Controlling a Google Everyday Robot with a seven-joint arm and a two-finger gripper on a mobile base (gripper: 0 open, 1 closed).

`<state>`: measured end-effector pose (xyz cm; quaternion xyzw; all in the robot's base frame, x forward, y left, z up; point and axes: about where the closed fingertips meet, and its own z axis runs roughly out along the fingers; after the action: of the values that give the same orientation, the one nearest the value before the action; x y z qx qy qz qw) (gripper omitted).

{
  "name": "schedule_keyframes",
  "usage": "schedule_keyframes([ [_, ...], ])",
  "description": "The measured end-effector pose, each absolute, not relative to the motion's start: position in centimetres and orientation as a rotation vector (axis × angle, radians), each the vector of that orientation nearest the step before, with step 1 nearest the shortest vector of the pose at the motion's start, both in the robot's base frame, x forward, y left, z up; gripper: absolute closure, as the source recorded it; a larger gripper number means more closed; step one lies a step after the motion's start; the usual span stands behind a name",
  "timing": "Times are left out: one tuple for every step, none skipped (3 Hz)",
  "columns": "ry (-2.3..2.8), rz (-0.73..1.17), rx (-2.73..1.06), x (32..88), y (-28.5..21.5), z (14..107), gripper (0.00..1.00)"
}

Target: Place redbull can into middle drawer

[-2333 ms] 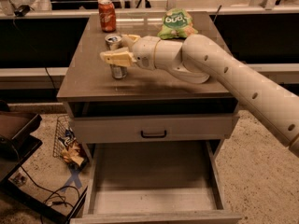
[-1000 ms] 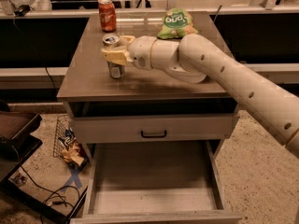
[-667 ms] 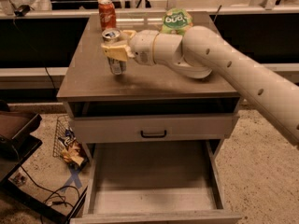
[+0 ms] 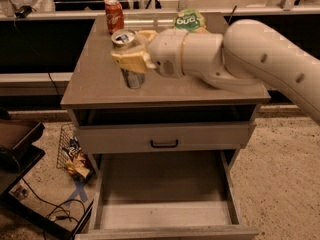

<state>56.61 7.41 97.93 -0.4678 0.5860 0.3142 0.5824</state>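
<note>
The redbull can [image 4: 131, 76], slim and silver with a pull-tab top, is at the front left of the cabinet top, leaning slightly. My gripper [image 4: 131, 59] is shut on it: yellowish fingers [image 4: 134, 62] clasp its upper half from the right. I cannot tell whether the can's base touches the top. The middle drawer [image 4: 165, 184] is pulled out below, a wide grey box with a bare floor, well below and in front of the can.
A red-orange soda can [image 4: 114, 15] stands at the back left of the cabinet top [image 4: 90, 84]. A green chip bag [image 4: 189, 20] lies at the back behind my arm. A closed drawer front with a black handle [image 4: 164, 144] sits above the open drawer. Clutter and cables lie on the floor at left [image 4: 75, 159].
My gripper and arm have shifted slightly up and toward the front with the redbull can in the fingers. The can now leans a little. The drawers have not moved.
</note>
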Motion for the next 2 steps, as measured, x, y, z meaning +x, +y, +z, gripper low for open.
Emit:
schedule_keyframes([
  [1.386,0.767,-1.109,50.6,6.7,94.2,1.0],
  [1.478,0.773,-1.042,46.4,-1.7,84.7,1.0],
])
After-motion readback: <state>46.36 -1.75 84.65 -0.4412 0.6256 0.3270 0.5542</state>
